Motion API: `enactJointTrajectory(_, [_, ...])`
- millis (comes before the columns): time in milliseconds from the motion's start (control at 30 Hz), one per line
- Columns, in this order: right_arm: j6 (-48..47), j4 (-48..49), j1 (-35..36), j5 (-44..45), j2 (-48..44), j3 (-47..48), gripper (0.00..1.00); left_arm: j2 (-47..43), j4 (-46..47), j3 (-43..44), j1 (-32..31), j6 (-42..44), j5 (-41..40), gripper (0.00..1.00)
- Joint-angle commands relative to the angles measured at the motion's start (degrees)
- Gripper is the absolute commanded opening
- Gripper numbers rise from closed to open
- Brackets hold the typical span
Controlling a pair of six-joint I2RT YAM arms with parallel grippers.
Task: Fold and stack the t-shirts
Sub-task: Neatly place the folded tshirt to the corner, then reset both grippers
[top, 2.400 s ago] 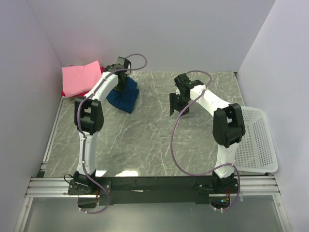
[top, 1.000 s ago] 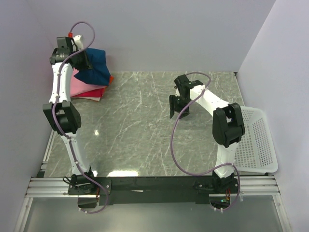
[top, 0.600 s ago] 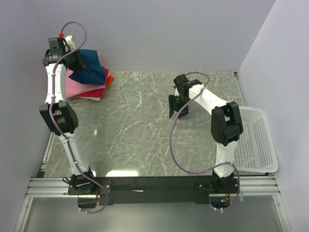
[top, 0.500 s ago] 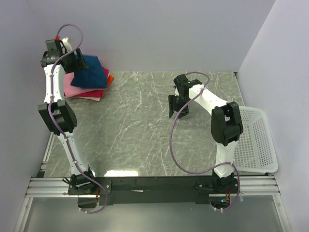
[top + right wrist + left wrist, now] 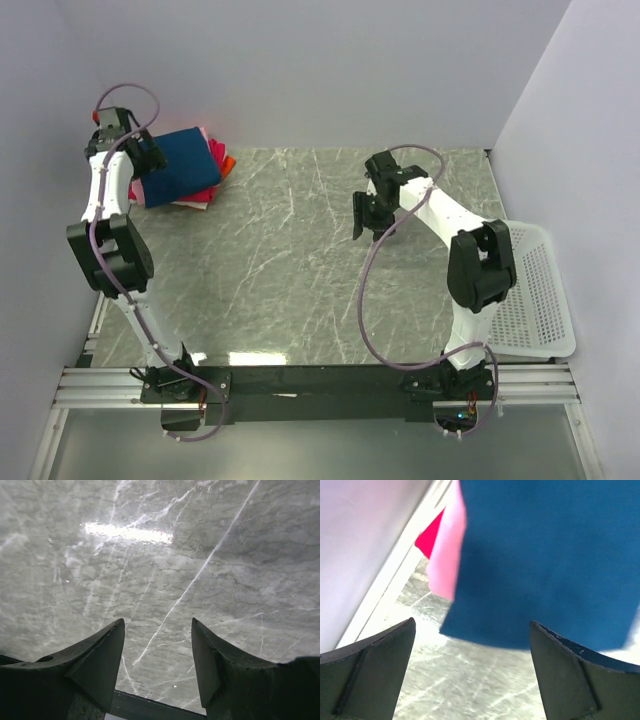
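Observation:
The dark blue t-shirt (image 5: 182,165) lies folded on top of the stack at the table's far left corner. Edges of the pink (image 5: 208,138), red (image 5: 196,199) and orange (image 5: 229,163) t-shirts stick out from under it. My left gripper (image 5: 146,163) hovers at the stack's left edge, open and holding nothing. In the left wrist view the blue t-shirt (image 5: 545,555) lies just ahead of the left gripper (image 5: 472,622), over the pink (image 5: 447,555) and red (image 5: 432,535) t-shirts. My right gripper (image 5: 365,215) hangs open over bare marble mid-table; the right wrist view shows the right gripper (image 5: 157,621) with nothing between its fingers.
A white mesh basket (image 5: 530,290) sits at the table's right edge beside the right arm. Walls close in the left, back and right sides. The left wall (image 5: 360,540) is very near the left gripper.
The left gripper carried the blue t-shirt to the far-left stack, opened and let it drop onto the stack, then drew back leftward. The right arm shifted only slightly.

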Motion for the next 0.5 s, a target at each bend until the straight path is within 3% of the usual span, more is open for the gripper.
enactJointTrajectory(0, [1.5,3.3,-0.6,2.0,-5.2,-1.3,0.63,-9.4,5.4,-1.5,-4.4,-2.6,-9.4,0.99])
enactJointTrajectory(200, [2.6,6.8,-0.7,5.5,-9.4,-4.1,0.63,-17.6,4.8,-7.8,-11.6,-10.6,-8.4,0.99])
enactJointTrajectory(300, [3.4,9.6,-0.6,7.6,-13.0,-6.6,0.63,-23.5,8.1,-17.4,-19.0,-14.6,-7.3,1.00])
enactJointTrajectory(467, [4.4,14.0,-0.6,11.3,-19.6,-11.9,0.63,-31.2,10.7,-26.5,-30.6,-19.0,-12.5,0.99])
